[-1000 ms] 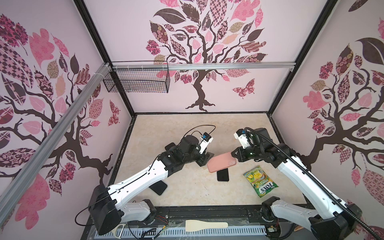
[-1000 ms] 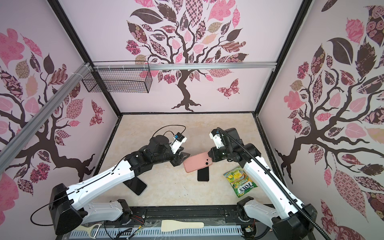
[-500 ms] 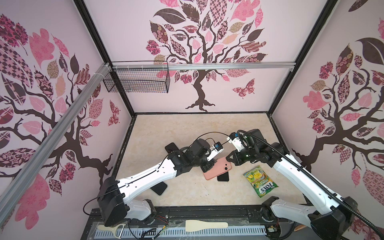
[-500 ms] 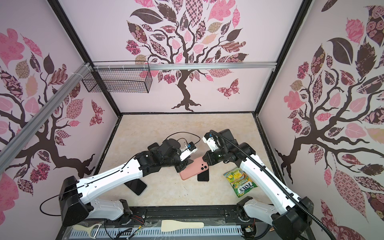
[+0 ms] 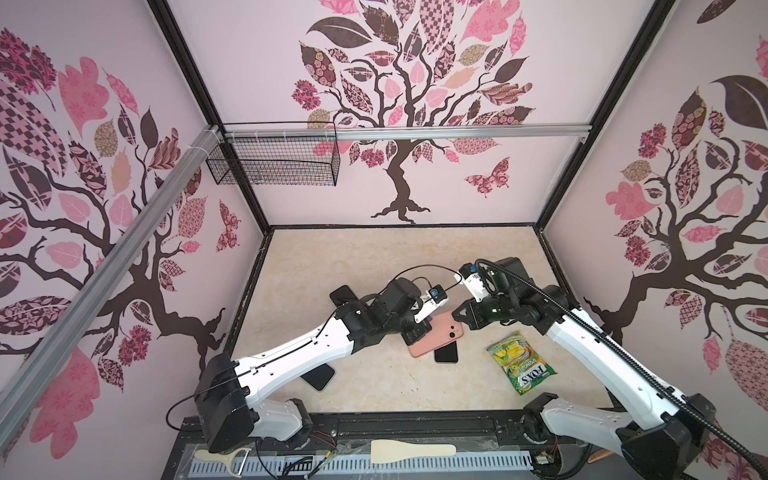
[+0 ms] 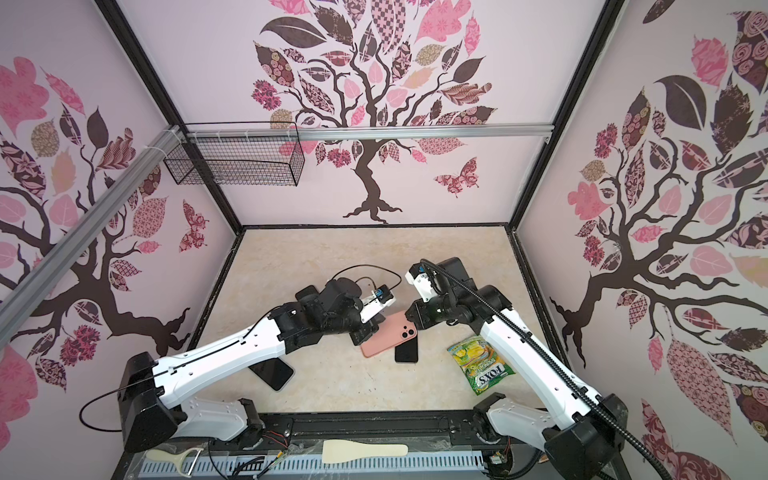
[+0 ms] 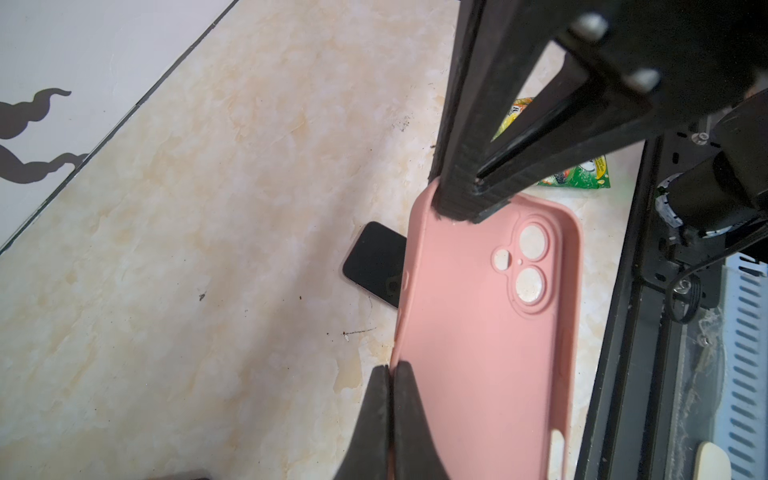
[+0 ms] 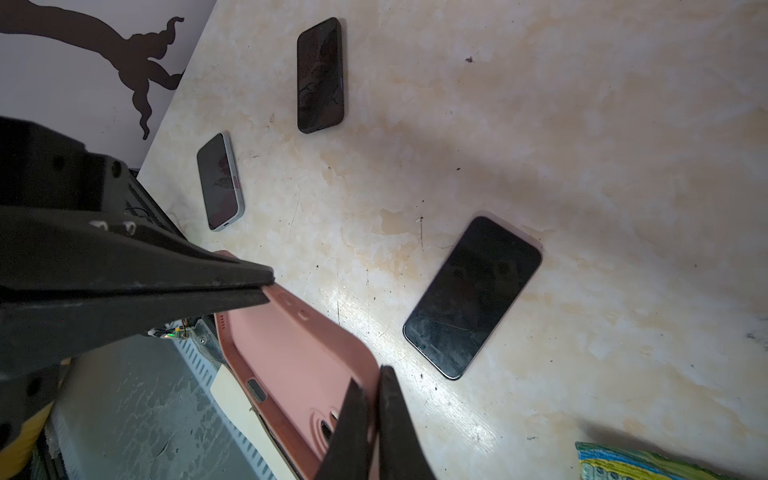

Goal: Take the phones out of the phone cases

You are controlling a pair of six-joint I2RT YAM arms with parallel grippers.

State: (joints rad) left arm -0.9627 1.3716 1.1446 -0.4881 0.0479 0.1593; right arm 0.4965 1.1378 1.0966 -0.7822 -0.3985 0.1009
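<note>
The pink phone case (image 5: 436, 334) (image 6: 388, 334) hangs tilted well above the table, held at two edges. My left gripper (image 7: 390, 368) (image 5: 414, 336) is shut on its long side edge. My right gripper (image 8: 376, 374) (image 5: 459, 318) is shut on the corner by the camera cut-out. The case (image 7: 486, 332) looks empty: the table shows through its lens holes. A black phone (image 5: 446, 353) (image 7: 376, 264) (image 8: 473, 297) lies screen-up on the table, partly under the case.
Two more dark phones lie to the left, one (image 8: 320, 75) (image 5: 345, 295) behind my left arm and one (image 8: 220, 180) (image 5: 318, 378) under it. A green candy bag (image 5: 521, 368) lies right of the case. A spatula (image 5: 411, 451) and a peeler (image 5: 220, 457) rest on the front rail.
My left gripper has swung right to the case and closed on its side edge. The right gripper has carried the case slightly left and lower, over the phone.
</note>
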